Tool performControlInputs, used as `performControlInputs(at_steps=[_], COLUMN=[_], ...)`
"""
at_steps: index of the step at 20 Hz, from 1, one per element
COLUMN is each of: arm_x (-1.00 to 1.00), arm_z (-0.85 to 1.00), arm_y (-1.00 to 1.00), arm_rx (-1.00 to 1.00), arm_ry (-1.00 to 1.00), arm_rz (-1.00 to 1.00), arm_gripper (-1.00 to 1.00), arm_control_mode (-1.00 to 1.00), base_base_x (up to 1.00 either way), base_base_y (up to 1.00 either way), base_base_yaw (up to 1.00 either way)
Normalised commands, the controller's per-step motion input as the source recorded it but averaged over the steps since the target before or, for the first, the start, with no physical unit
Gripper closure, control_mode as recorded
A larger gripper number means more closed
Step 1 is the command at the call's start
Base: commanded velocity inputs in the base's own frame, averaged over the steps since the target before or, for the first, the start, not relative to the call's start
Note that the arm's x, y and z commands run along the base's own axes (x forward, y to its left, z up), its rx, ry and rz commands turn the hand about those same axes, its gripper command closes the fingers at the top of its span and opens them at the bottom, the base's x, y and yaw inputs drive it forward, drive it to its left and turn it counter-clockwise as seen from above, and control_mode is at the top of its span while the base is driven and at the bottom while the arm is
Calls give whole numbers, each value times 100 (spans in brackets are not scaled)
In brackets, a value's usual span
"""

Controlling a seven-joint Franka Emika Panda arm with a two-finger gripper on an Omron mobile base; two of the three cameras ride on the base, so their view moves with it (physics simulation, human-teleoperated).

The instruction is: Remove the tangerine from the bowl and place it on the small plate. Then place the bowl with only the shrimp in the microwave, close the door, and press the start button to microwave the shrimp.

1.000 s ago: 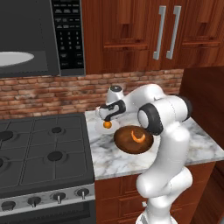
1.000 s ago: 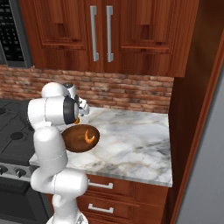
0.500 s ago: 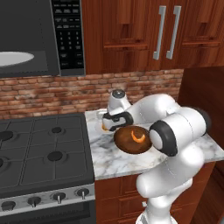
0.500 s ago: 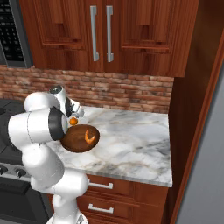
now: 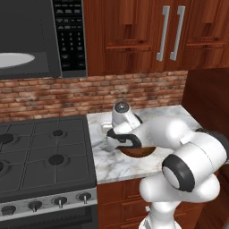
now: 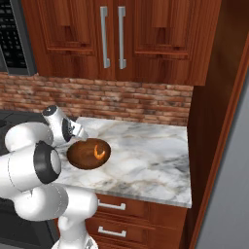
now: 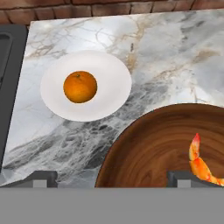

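Gripper (image 7: 112,177) hovering low, jaws spread wide, holding nothing | bowl (image 7: 148,148) lower right, shrimp (image 7: 199,162) lying inside | tangerine (image 7: 80,86) sitting on plate (image 7: 111,87) upper left, first step looking done | next: gripping the bowl's left rim | stove (image 7: 6,87) crowding left edge; counter (image 7: 183,57) opening upper right.

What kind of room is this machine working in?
A home-style kitchen, computer-rendered: a gas stove, an over-the-range microwave, wooden cabinets and a marble counter holding a bowl of shrimp.
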Motion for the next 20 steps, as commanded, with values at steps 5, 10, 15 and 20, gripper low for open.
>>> performControlInputs(at_steps=[5,10,15,20], arm_x=[-29,-16,-5,-4], arm_z=[-32,-28,-26,-28], arm_y=[0,1,6,8], arm_rx=[-14,-20,-19,-11], arm_ry=[14,25,23,14], arm_rz=[-4,-1,0,0], arm_gripper=[-100,-100,-100,-100], arm_control_mode=[-100,-100,-100,-100], base_base_x=[0,0,0,0], base_base_y=[0,0,0,0], base_base_yaw=[0,0,0,0])
